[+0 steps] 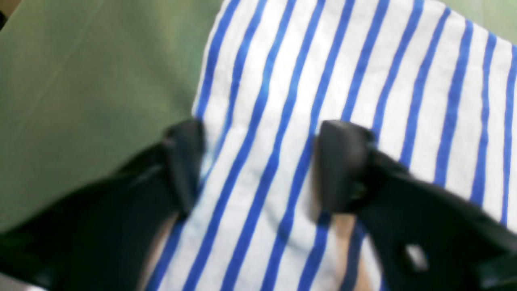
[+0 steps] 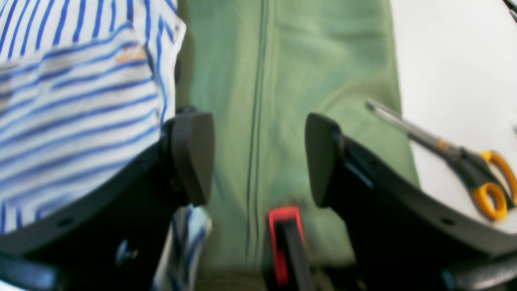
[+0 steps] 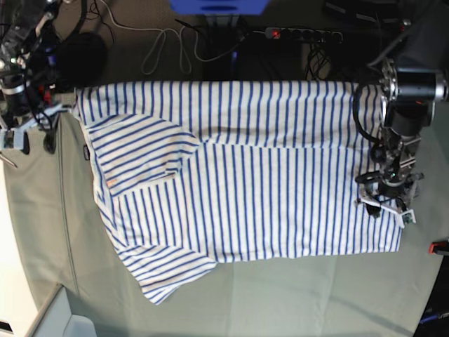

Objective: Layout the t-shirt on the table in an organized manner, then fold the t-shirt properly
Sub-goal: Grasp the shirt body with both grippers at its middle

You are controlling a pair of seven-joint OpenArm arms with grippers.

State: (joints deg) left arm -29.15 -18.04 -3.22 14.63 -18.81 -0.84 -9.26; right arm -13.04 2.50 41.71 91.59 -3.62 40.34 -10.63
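Note:
The white t-shirt point(image 3: 252, 175) with blue stripes lies spread across the grey-green table point(image 3: 280, 295), one sleeve folded over its left part. My left gripper point(image 3: 386, 200) is down on the shirt's right edge. In the left wrist view its jaws point(image 1: 262, 161) stand apart over the t-shirt point(image 1: 363, 81); one finger point(image 1: 183, 161) is at the cloth's edge by the bare table point(image 1: 80, 81), the other finger point(image 1: 343, 165) on the stripes. My right gripper point(image 2: 258, 157) is open over bare table point(image 2: 282, 60), just beside the t-shirt's point(image 2: 80, 101) edge, at the base view's far left point(image 3: 35, 140).
Scissors point(image 2: 476, 173) with orange handles lie on a white surface beside the table. A red clamp point(image 2: 282, 242) sits under my right gripper, another red clamp point(image 3: 438, 247) at the table's right edge. Cables and a power strip point(image 3: 302, 34) run behind the table.

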